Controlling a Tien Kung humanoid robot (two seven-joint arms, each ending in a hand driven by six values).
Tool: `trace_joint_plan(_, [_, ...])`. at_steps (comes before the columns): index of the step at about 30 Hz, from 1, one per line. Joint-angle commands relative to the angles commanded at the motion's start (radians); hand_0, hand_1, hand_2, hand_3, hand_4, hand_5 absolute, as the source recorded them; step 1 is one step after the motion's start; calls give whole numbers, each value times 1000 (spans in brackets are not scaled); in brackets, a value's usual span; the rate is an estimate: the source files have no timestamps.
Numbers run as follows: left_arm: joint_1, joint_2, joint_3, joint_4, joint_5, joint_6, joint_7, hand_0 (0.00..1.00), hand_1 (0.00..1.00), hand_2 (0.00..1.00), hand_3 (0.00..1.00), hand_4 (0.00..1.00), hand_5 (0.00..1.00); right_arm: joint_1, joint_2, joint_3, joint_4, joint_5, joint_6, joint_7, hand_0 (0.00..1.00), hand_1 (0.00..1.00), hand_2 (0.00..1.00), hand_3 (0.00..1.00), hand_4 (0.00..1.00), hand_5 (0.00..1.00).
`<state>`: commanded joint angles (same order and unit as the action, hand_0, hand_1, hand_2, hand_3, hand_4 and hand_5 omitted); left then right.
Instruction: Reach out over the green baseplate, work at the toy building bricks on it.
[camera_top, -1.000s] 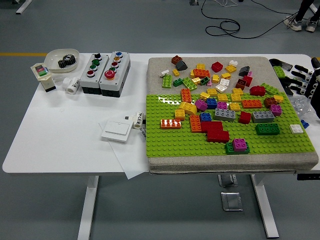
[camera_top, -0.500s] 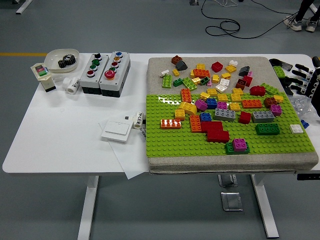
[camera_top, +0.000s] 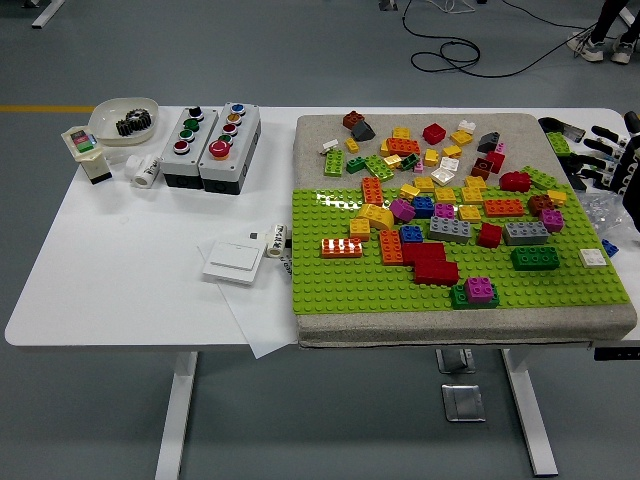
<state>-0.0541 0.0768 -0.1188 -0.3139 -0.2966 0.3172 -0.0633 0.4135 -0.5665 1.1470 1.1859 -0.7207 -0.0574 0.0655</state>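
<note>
Across the right half of the white table (camera_top: 120, 280) lies the bright green studded baseplate (camera_top: 380, 285), its long axis running left to right across the frame, resting on a grey-beige fabric pad (camera_top: 320, 135) whose bare strip shows above it. Loose toy building bricks (camera_top: 440, 195) of many colours crowd the plate's upper middle and spill onto the pad; they overlap too much for a sure count. On the plate, one orange flat brick (camera_top: 342, 248) lies lengthwise left to right, one red stacked block (camera_top: 430, 262) sits just right of it, one dark green brick (camera_top: 535, 258) lies toward the right, and one magenta brick sits on a green one (camera_top: 475, 291) near the plate's lower edge.

At the right edge of the frame, upper part, the robot's right hand (camera_top: 600, 155) hovers above the pad's corner, its black-and-white fingers spread and pointing left, gripping nothing.

Toward the upper left stand two grey push-button boxes (camera_top: 210, 145) side by side, one white dish holding a black gear (camera_top: 125, 120), and one small white roll (camera_top: 146, 171). One white wall switch (camera_top: 233, 262) lies on a sheet of paper (camera_top: 255, 315) left of the plate.
</note>
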Motion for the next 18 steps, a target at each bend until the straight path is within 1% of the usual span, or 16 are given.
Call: trace_joint_plan(18, [5, 0, -1, 1, 4, 0, 1, 673, 749, 762, 573, 642, 602, -6, 2, -6, 1, -1, 3, 1, 839, 797, 855, 876, 998, 998])
